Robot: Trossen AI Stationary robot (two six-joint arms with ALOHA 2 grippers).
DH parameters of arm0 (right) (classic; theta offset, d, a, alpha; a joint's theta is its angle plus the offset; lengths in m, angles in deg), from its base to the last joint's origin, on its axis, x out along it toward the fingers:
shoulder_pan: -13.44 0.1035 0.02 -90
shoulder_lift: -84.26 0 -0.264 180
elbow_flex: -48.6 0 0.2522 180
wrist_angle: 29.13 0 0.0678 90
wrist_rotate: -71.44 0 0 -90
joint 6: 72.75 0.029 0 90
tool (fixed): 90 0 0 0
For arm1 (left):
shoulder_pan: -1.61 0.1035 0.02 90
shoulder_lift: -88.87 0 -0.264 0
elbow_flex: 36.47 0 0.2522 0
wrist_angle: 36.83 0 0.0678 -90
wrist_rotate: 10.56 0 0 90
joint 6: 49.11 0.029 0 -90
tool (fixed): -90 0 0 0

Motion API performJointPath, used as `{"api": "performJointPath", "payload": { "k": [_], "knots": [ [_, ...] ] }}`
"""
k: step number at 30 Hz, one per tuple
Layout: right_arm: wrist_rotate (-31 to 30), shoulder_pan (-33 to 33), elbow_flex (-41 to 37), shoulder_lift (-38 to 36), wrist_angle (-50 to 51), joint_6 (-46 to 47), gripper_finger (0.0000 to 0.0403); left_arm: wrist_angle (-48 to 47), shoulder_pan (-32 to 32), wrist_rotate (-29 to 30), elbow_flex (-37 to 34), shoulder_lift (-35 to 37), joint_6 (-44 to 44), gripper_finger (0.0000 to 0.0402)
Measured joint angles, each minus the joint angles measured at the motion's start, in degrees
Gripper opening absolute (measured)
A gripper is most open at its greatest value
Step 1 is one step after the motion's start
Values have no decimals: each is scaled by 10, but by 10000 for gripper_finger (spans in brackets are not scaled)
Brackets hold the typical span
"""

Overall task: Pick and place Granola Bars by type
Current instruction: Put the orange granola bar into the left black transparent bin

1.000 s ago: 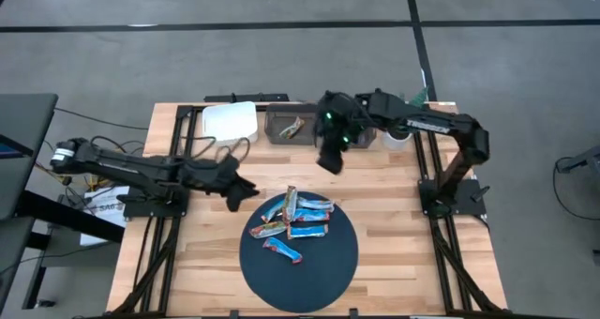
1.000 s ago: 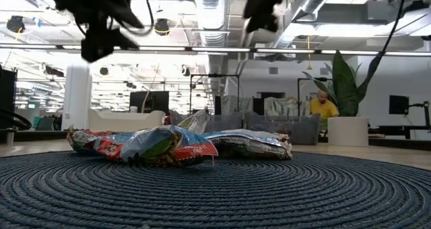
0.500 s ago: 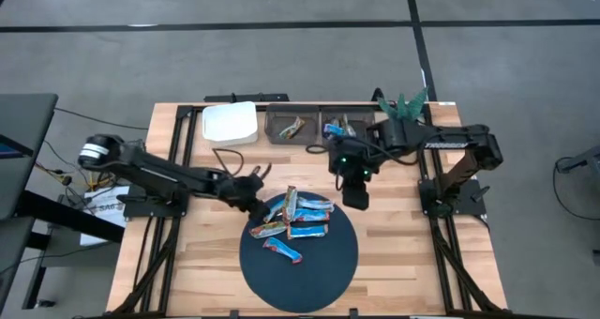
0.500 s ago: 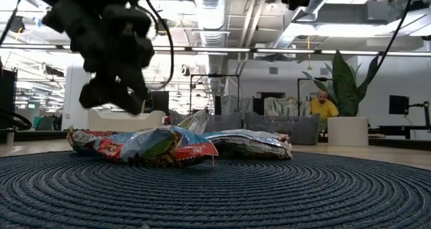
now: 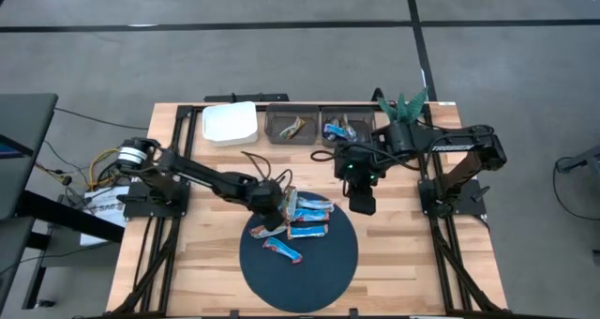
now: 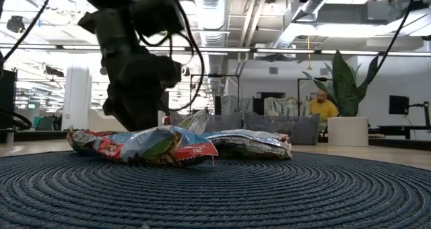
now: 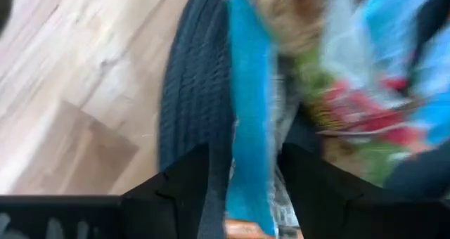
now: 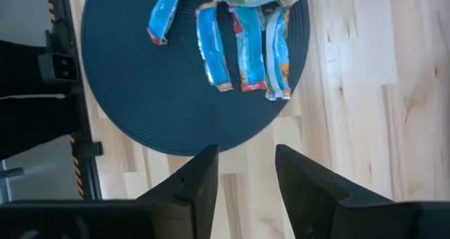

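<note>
the granola bars [image 5: 292, 218] lie in a heap on the round dark mat [image 5: 319, 267] in the middle of the desk [image 5: 394, 253], so both arms can get to them. the left pincer [image 5: 274, 199] is low at the far left edge of the heap, with its fingers apart and a blue bar [image 7: 247, 133] between them, i think to pick it up (it has not closed on it). the right pincer [image 5: 362, 203] waits open just beside the mat, out of the way. two small bins [image 5: 319, 128] at the far side of the desk hold a few bars, one kind each, it seems.
</note>
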Motion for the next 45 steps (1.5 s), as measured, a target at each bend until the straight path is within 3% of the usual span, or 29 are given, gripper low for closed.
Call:
{"api": "performJointPath", "payload": {
  "k": [6,14,21,30,36,40,45],
  "knots": [
    [0,1,0,-5,-2,-4,132,-48,0,11,48,-43,30,173],
    [-56,25,-11,-9,-99,-16,132,-43,0,19,47,-43,28,173],
    [-58,30,-12,-10,-102,-15,125,-41,-3,21,47,-43,27,169],
    [-58,29,-12,-10,-102,-12,122,-41,-3,1,46,-38,24,87],
    [-110,22,-12,-10,-119,-11,122,-49,-2,27,45,12,3,45],
    [-122,11,-12,-10,-134,-11,123,-53,10,71,45,61,-6,41],
    [-193,-4,-12,-10,-165,-11,123,-55,53,135,45,120,-10,41]
  ]
}}
